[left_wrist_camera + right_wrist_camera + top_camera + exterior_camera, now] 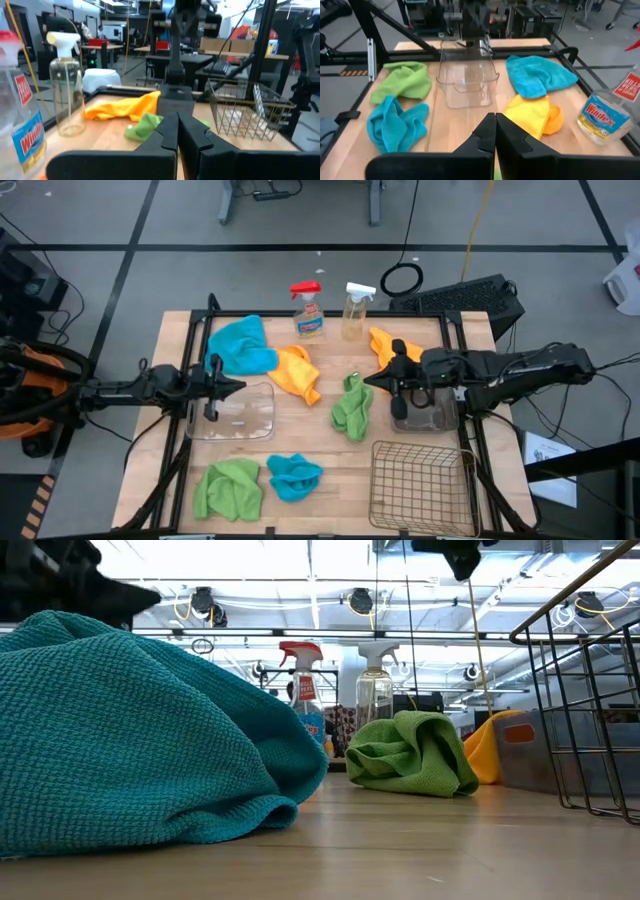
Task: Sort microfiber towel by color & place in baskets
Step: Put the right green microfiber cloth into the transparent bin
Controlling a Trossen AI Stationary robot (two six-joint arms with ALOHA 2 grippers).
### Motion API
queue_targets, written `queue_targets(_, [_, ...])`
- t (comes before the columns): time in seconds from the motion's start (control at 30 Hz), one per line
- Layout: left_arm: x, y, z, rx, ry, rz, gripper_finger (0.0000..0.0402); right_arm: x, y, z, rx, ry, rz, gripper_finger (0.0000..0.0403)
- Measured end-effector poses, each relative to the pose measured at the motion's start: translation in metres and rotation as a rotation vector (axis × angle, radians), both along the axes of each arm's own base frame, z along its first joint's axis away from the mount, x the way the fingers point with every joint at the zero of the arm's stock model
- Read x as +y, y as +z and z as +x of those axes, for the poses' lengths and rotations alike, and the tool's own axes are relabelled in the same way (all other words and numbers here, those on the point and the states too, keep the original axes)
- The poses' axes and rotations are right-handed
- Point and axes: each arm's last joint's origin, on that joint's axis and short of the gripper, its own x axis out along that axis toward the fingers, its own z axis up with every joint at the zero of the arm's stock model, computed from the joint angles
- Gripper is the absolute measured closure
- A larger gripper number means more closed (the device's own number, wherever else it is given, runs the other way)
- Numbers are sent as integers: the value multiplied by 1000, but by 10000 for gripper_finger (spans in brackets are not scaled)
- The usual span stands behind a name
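Wooden surface (320,450) carries a wire-mesh basket (420,480), clear tub (240,412) and grey bin (425,415), all without cloths. Six towels lie loose: turquoise (242,345), orange (295,372), green (352,406). Left claw (238,386) and right claw (368,381) both clenched, holding nothing, above the surface.

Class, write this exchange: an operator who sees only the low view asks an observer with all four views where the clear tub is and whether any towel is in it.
Operator: From the low view I see the wire basket and the grey bin. Where is the clear tub?
Observer: The clear tub stands on the table's left side, by the left gripper, whose fingers are shut.
Operator: Is anything in it?
Observer: No. The right wrist view shows it empty, with a green towel and a blue towel lying beside it on the table.
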Motion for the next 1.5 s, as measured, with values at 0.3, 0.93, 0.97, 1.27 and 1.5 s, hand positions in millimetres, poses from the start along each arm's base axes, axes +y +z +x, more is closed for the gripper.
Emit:
queue_targets(0.3, [0, 48, -23, -17, 13, 11, 398, 2, -21, 22, 84, -20, 40, 403])
queue_targets(0.93, [1, 108, 10, 144, 34, 9, 398, 10, -80, 92, 106, 20, -36, 403])
queue_targets(0.97, [1, 111, 14, 164, 28, 9, 398, 10, -85, 95, 115, 21, -36, 403])
queue_targets(1.27, [-4, 142, 54, 251, 5, 23, 377, 12, -118, 115, 156, 10, -18, 403])
queue_targets(1.5, [-11, 121, 94, 411, -15, 30, 311, 13, -134, 127, 134, 8, -12, 403])
